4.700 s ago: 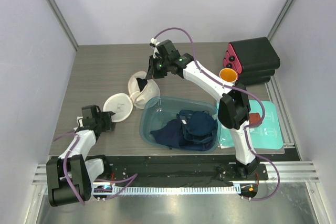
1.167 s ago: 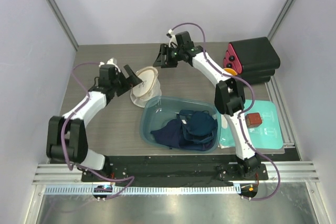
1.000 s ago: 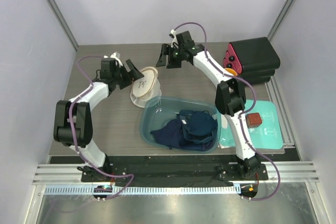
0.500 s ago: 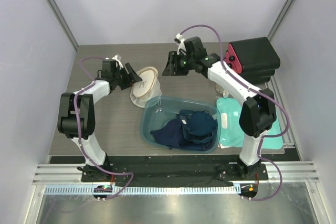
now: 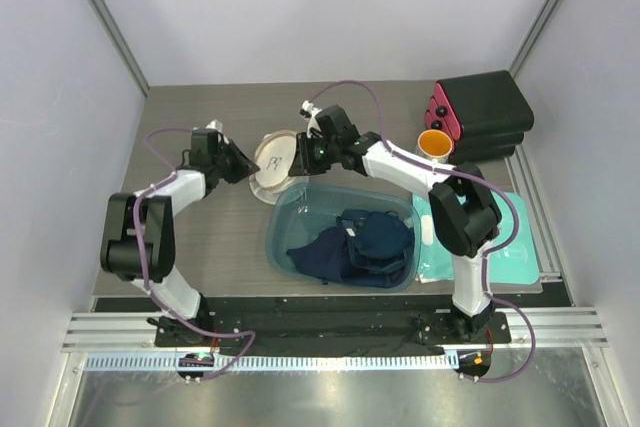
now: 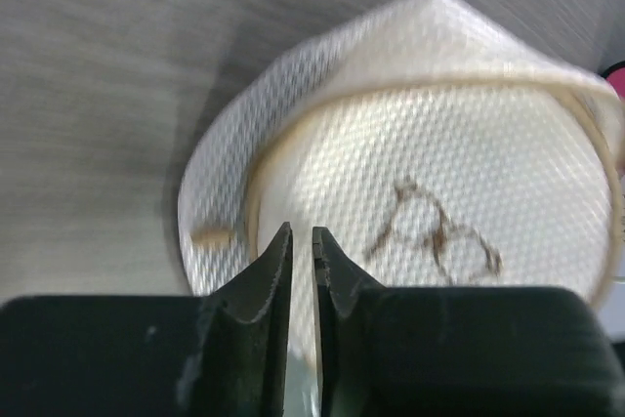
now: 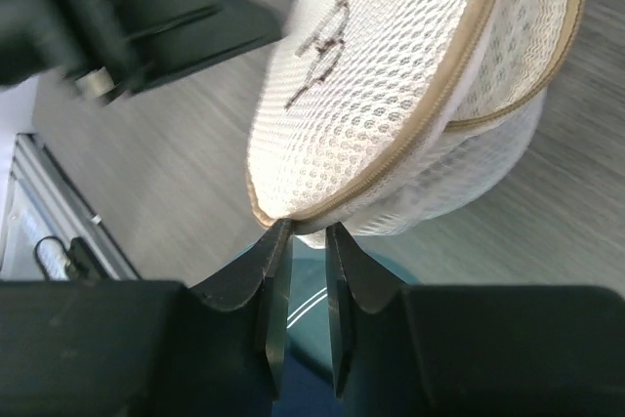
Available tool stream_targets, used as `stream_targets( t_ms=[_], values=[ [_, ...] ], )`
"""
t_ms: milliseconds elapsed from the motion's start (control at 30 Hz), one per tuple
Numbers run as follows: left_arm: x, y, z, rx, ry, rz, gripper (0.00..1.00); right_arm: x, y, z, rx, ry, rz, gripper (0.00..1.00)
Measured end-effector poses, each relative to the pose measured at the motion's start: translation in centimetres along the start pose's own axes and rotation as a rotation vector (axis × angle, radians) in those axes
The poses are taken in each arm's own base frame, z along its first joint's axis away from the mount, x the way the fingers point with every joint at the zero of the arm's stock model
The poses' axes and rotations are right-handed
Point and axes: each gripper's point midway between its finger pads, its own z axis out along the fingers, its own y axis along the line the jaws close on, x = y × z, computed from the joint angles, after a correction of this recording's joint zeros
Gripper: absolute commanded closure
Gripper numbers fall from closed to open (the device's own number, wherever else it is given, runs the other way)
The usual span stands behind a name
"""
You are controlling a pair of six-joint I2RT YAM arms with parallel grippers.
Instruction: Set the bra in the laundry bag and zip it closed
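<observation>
Top external view showed a grey wood-grain table (image 5: 190, 237) closed in by pale walls. The laundry bag (image 5: 276, 159) sat between both sets of fingers. The left gripper (image 5: 240, 163) was empty beside the mesh at its near rim, jaws almost together, and the right gripper (image 5: 303, 151) clamped the tan seam on the opposite edge. Just beside the right fingertips stood a blue tub (image 5: 272, 237) of navy clothes (image 5: 360, 247), crowding that side. Bare table lay open beyond the left fingers. The bra could not be made out, but the bag's emblem (image 6: 430, 236) was clear.
</observation>
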Motion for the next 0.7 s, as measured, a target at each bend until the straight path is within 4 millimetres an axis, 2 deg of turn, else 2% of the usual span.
stream_targets(
  t_ms=[133, 233, 267, 333, 367, 467, 533, 600, 700],
  values=[
    [0.6, 0.0, -2.9, -0.015, -0.051, -0.012, 0.92, 0.1, -1.5, 1.9, 0.034, -0.001, 0.007, 0.74],
    [1.0, -0.7, -5.2, 0.002, -0.104, -0.015, 0.89, -1.1, -2.5, 3.4, 0.055, -0.024, 0.001, 0.74],
    [1.2, -1.0, -5.9, 0.01, -0.118, -0.011, 0.8, -2.1, -2.8, 4.0, 0.059, -0.044, -0.006, 0.74],
    [1.6, -1.5, -7.0, 0.023, -0.142, -0.006, 0.65, -3.5, -3.0, 4.6, 0.06, -0.077, -0.019, 0.66],
    [1.8, -1.6, -7.6, 0.027, -0.152, -0.006, 0.51, -4.5, -3.2, 4.7, 0.062, -0.097, -0.025, 0.64],
    [1.7, -1.9, -9.2, 0.024, -0.18, 0.001, 0.37, -7.1, -4.1, 4.2, 0.072, -0.153, -0.025, 0.57],
    [1.3, -2.1, -9.8, 0.016, -0.196, 0.006, 0.33, -8.9, -5.1, 3.2, 0.089, -0.187, -0.02, 0.52],
    [0.4, -2.3, -10.2, 0.01, -0.218, 0.004, 0.24, -10.3, -5.7, 2.4, 0.105, -0.214, -0.017, 0.48],
    [-1.5, -2.0, -10.4, -0.013, -0.256, -0.023, 0.08, -11.0, -6.5, 1.3, 0.127, -0.238, 0.004, 0.39]
  ],
)
